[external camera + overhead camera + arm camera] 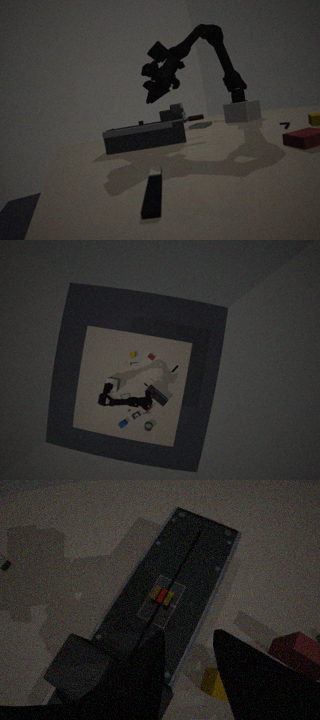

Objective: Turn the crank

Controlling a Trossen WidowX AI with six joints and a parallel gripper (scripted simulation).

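Observation:
The machine (160, 398) (144, 142) (197, 575) is a long dark box with a slotted top and grey housings at one end. In the wrist view the red pointer (161, 596) sits between the two brass marks, one (155, 592) on each side, and looks about level with them. The crank's brown handle (146, 384) (195, 117) sticks out from the housing end; it is out of the wrist view. My gripper (148, 102) (189, 638) is open and empty, its fingers a moderate gap apart, above the machine and away from the handle.
A red block (151, 356) (301, 138) (298, 652), yellow block (132, 354) (314, 119) (214, 685) and black hex key (133, 362) lie to one side. A black bar (174, 368) (152, 196) lies beyond the machine. A blue block (123, 423), blue frame and grey ring lie on the other side.

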